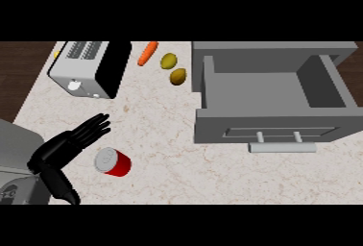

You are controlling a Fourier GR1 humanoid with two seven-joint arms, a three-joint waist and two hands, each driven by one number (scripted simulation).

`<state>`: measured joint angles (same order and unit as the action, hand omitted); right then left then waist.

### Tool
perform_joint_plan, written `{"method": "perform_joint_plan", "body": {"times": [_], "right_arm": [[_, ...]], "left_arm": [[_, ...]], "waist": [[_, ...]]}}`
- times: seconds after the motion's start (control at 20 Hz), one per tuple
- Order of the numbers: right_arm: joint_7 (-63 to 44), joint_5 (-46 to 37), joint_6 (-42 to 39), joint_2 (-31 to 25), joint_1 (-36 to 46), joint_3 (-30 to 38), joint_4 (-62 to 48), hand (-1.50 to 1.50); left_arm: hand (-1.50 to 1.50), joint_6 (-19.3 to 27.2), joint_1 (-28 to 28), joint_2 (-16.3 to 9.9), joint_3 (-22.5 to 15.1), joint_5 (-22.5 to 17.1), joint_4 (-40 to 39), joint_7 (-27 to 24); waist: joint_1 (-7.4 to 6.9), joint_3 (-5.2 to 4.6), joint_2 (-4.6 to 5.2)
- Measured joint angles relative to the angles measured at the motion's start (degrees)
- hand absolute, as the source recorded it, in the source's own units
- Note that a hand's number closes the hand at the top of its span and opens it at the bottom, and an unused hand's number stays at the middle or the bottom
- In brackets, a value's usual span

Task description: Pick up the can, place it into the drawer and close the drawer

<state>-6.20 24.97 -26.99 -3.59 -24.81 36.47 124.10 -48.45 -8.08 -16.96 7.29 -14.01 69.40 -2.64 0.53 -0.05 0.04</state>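
Lighting: even, moderately bright, diffuse; no glare. Counter (212,178): pale marbled top evenly lit to all its edges. Shadows: faint and soft; a slight one under the drawer's handle (282,147) at the drawer (273,93) front; the drawer's inner walls are darker grey than its floor. Toaster (89,67): black side unlit, no reflections. Can (113,161): matte lid, no highlight. Edges: straight, undistorted.
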Motion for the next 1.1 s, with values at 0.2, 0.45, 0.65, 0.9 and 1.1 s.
{"method": "perform_joint_plan", "body": {"times": [0.2,0.45,0.65,0.9,1.1], "right_arm": [[-1.67,1.21,-0.18,-0.67,0.98,1.23,0.2,-1.5],[-2.41,2.12,-1.28,-0.77,1.59,2.6,-0.24,-1.5],[-2.4,2.89,-2.88,0.04,0.66,3.76,0.19,-1.5],[-3.55,5.3,-4.05,-0.16,-0.39,5.54,1.12,-1.5],[-5.43,5.61,-3.12,0.28,0.17,5.36,2.58,-1.5]], "left_arm": [[-1.5,0.68,-2.03,0.39,-0.26,6.86,-7.46,-7.5],[-1.5,2.79,-4.0,0.05,-1.58,13.79,-16.79,-15.48],[-1.5,4.45,-6.57,-0.91,-1.87,16.68,-24.15,-19.37],[-1.5,6.43,-9.89,-0.09,-3.02,18.98,-31.47,-22.81],[-1.5,7.87,-11.11,0.38,-4.25,20.73,-36.36,-26.02]], "waist": [[0.04,-0.01,0.02],[0.1,0.0,0.04],[0.2,-0.01,0.05],[0.45,-0.03,0.09],[0.44,-0.04,0.15]]}}
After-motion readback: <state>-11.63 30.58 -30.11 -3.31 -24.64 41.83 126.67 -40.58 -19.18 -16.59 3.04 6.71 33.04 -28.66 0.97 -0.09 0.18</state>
